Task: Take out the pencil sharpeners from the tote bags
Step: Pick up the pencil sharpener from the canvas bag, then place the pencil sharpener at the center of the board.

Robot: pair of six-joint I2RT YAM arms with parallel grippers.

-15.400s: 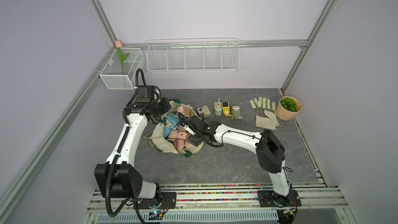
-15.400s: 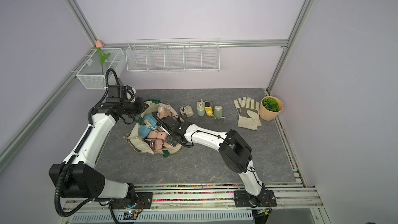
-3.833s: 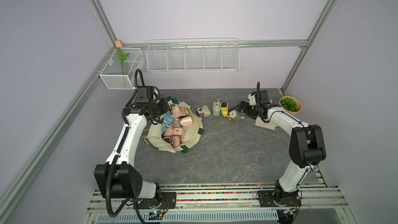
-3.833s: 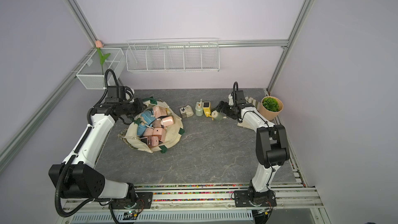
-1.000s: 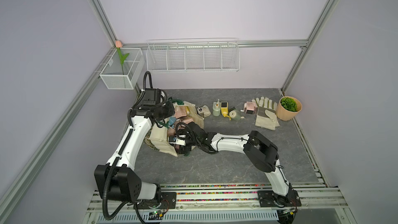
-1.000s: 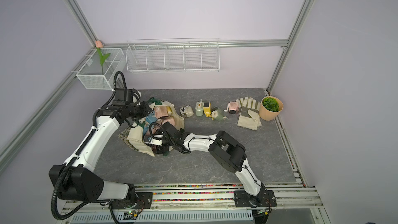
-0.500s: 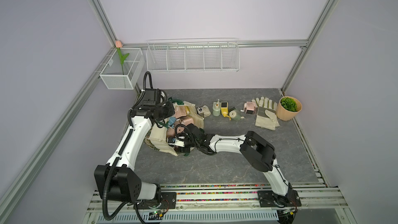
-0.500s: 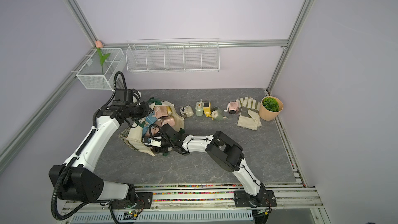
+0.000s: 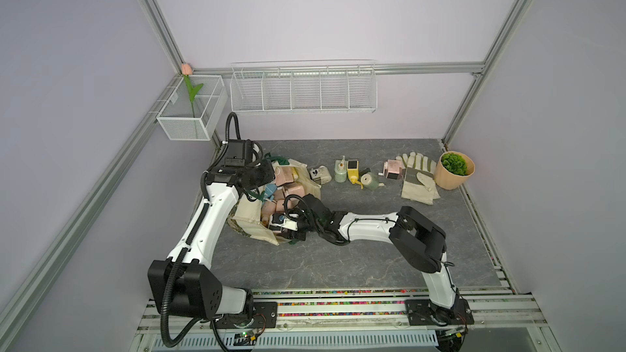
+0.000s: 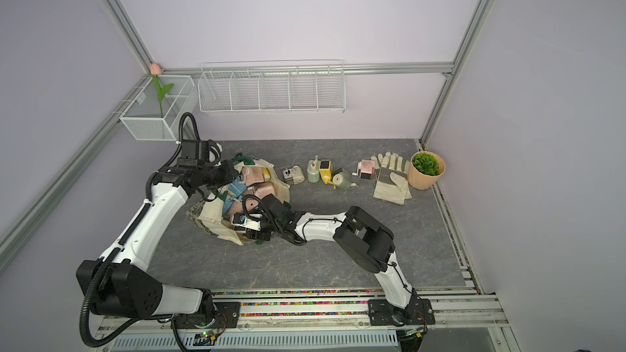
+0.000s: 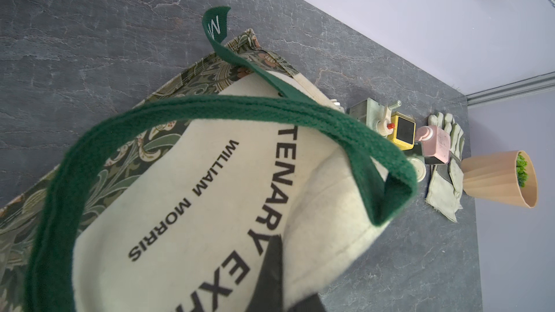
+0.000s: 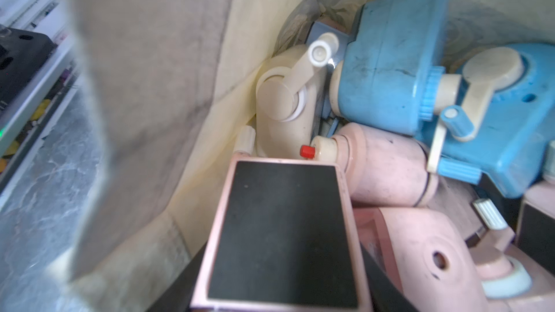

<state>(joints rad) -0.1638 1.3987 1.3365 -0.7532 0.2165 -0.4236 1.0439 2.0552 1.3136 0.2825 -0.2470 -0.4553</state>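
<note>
- One tote bag (image 9: pixel 246 219), cream canvas with dark green handles and a floral band at its base, lay slumped on the left part of the grey surface (image 9: pixel 338 259) with its mouth open.
- The left end effector (image 9: pixel 261 177) sat at the far side of that mouth with its jaws fully closed, pinching the rim of the tote bag. In the left wrist view the printed canvas stood close to the camera, with a green handle (image 11: pixel 210 109) looped in front.
- The right end effector (image 9: pixel 286 228) was inside the near side of the mouth. Its jaws were partly closed on a pink sharpener (image 12: pixel 282 229) with a dark window, with a dark finger (image 12: pixel 183 277) on either side of it.
- More pencil sharpeners (image 9: pixel 288 191) were piled in the bag. The right wrist view showed a blue sharpener (image 12: pixel 390 55), a cream sharpener (image 12: pixel 285 106) with a crank, and other pink ones just beside the held one.
- Five were out on the surface, in a row to the right of the bag:
  - cream-grey sharpener (image 9: pixel 320 175)
  - pale green sharpener (image 9: pixel 340 171)
  - yellow sharpener (image 9: pixel 352 168)
  - tipped green sharpener (image 9: pixel 371 181)
  - second pink sharpener (image 9: pixel 393 170)
- A pair of pale gloves (image 9: pixel 418 179) lay just beside the last of these.
- A tan plant pot (image 9: pixel 452 177) stood near the gloves, at the right edge.
</note>
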